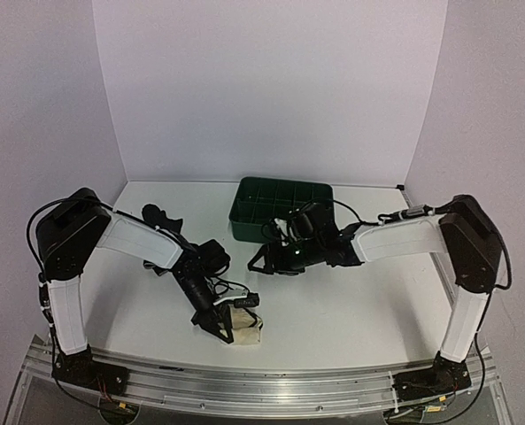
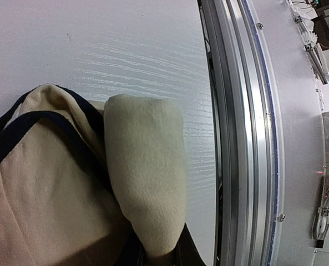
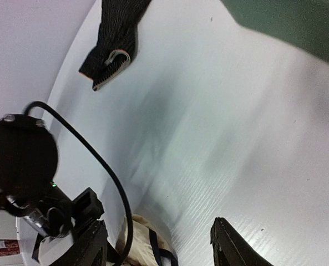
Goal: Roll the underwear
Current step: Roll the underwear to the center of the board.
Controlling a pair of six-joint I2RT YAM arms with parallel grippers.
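The cream underwear with black edging (image 1: 244,325) lies bunched near the table's front edge. My left gripper (image 1: 222,323) is shut on it. In the left wrist view a thick cream fold (image 2: 145,177) runs down into the jaws of the left gripper (image 2: 156,257), with the black-edged part (image 2: 36,166) beside it. My right gripper (image 1: 266,258) hovers open above the table's middle, just in front of the tray, holding nothing. In its wrist view the right gripper (image 3: 158,249) shows both fingers wide apart, with the cream underwear (image 3: 145,246) low between them. The black underwear (image 1: 160,217) (image 3: 117,39) lies at the back left.
A green compartment tray (image 1: 280,208) (image 3: 297,22) stands at the back centre, close behind the right wrist. The metal rail (image 2: 242,138) at the table's front edge runs right beside the held cloth. The left arm's wrist and cable (image 3: 25,160) show at the left of the right wrist view.
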